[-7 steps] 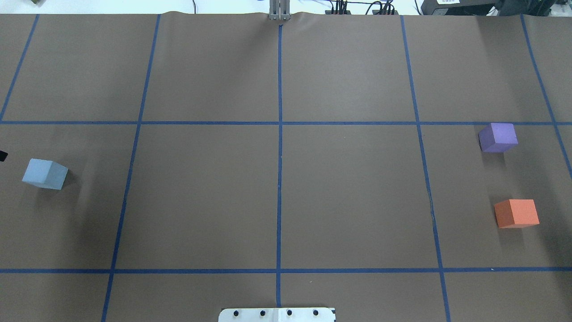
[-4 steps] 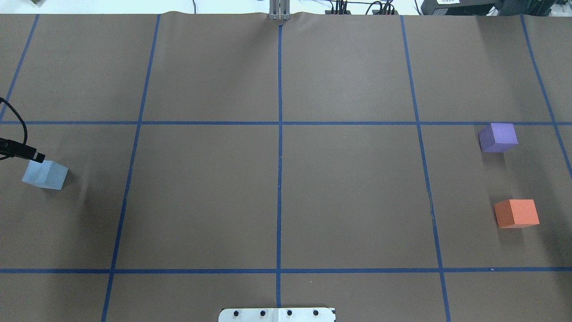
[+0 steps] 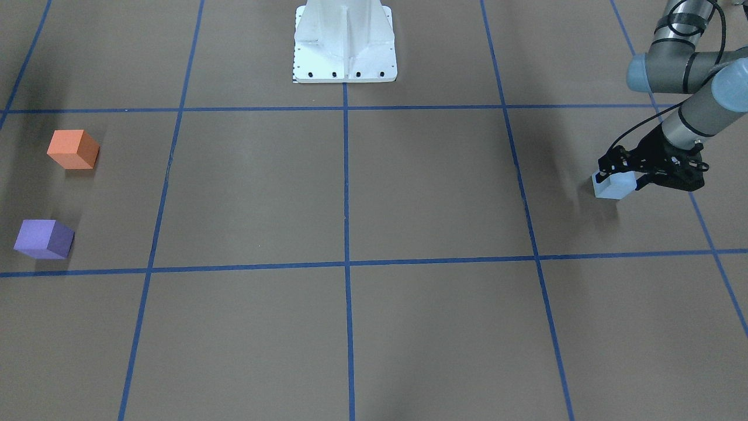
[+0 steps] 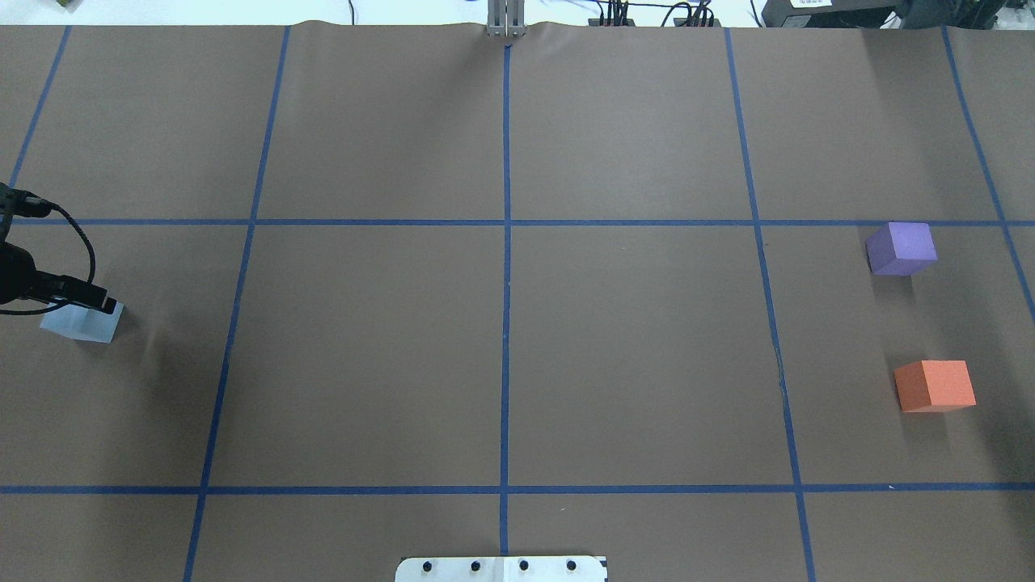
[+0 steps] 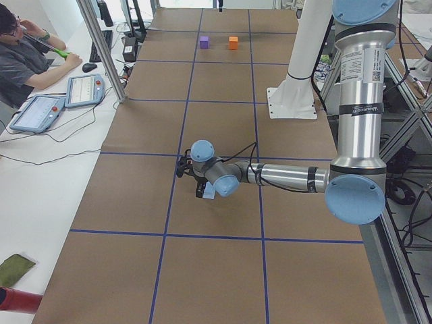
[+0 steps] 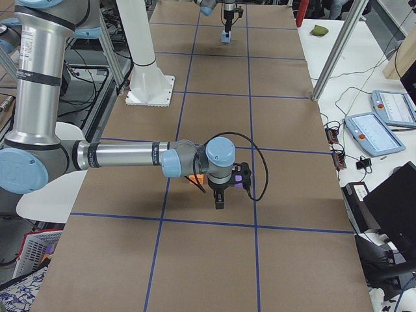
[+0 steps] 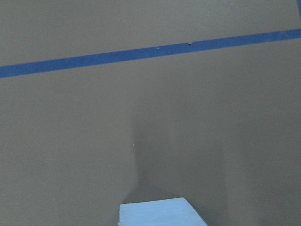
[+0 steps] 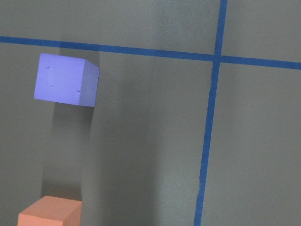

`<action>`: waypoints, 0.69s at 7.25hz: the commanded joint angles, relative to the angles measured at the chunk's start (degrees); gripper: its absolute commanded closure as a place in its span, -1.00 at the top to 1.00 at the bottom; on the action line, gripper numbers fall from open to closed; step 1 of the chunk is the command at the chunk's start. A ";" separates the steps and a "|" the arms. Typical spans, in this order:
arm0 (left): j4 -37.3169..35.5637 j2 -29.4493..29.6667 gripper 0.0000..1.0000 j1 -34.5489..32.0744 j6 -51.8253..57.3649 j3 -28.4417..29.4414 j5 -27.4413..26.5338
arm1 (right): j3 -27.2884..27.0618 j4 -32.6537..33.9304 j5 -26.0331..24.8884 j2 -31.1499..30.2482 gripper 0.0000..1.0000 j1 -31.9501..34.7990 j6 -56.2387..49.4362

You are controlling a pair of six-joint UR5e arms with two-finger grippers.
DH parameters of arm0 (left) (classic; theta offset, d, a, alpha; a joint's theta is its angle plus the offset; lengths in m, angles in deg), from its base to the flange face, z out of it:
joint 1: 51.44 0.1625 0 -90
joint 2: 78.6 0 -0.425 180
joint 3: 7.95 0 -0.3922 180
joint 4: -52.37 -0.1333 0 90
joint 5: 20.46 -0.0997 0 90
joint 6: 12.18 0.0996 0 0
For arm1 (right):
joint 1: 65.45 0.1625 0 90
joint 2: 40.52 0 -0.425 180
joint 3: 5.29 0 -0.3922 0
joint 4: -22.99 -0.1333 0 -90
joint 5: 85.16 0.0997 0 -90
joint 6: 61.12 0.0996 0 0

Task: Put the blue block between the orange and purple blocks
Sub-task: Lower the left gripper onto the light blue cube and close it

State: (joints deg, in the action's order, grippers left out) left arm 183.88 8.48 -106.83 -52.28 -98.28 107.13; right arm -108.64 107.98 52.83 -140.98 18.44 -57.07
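The light blue block (image 4: 79, 325) sits at the table's far left, also in the front view (image 3: 610, 188) and at the bottom of the left wrist view (image 7: 160, 214). My left gripper (image 3: 620, 174) is low over it, and its jaws look open on either side of the block. The purple block (image 4: 901, 248) and the orange block (image 4: 935, 385) sit apart at the far right with a gap between them. Both show in the right wrist view: purple (image 8: 66, 79), orange (image 8: 49, 213). My right gripper (image 6: 220, 203) hangs above them; I cannot tell whether it is open.
Blue tape lines divide the brown table cover into squares. The white robot base (image 3: 345, 41) stands at the middle of the robot's edge. An operator (image 5: 27, 61) sits with tablets at a side desk, beside a metal post (image 5: 101, 47).
My left gripper has come in from the left edge and now sits over the blue block. No block has moved.
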 commanded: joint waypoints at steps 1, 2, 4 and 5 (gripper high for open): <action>-0.46 -0.51 0.99 3.17 -1.20 0.06 -5.04 | 0.08 0.00 -0.01 0.00 1.00 -0.13 0.00; -0.81 -0.51 0.68 3.62 -1.30 0.06 -6.03 | 0.08 0.00 -0.01 0.00 1.00 -0.13 0.00; -4.66 -0.25 -0.42 3.62 -1.30 -2.55 -5.86 | 0.08 0.00 0.08 -0.09 1.00 -0.13 0.00; -10.60 -0.07 -0.47 3.62 -1.30 -7.10 -5.86 | 0.08 0.00 0.08 -0.09 1.00 -0.13 0.00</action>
State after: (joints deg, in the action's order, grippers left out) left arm 178.80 8.21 -103.25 -53.57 -101.17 101.29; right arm -108.57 107.98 52.88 -141.03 18.31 -57.07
